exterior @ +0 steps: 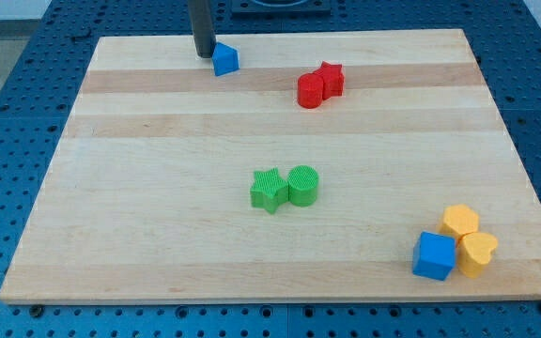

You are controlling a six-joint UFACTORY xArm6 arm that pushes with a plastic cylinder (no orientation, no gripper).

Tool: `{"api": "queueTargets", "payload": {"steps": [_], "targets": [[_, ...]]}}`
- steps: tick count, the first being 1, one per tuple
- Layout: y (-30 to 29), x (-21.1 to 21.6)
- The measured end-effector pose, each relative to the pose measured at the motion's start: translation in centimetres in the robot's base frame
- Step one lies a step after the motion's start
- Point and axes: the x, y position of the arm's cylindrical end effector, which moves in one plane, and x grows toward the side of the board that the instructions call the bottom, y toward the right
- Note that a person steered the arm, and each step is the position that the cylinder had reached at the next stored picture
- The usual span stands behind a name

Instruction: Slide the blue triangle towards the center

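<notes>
Tip (203, 53) at view's top, touching blue triangle (224, 60) on triangle's left side.

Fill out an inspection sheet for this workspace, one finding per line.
Surface: pale wooden board, flat, on a blue perforated table.
Job's things: blue triangle near the view's top edge, left of centre.
Clutter: red pair at upper right; green star touching green cylinder mid-board; blue cube against two yellow blocks at lower right.
Grippers: none; my tip sits just left of the blue triangle.
Cables: nothing seen.
Surroundings: dark fixture beyond the top edge.
</notes>
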Motion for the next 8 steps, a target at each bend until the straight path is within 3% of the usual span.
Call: {"api": "queueTargets", "payload": {"steps": [2, 5, 8], "targets": [[0.2, -3.4], [9.4, -1.6], [5.0, -2.3]]}}
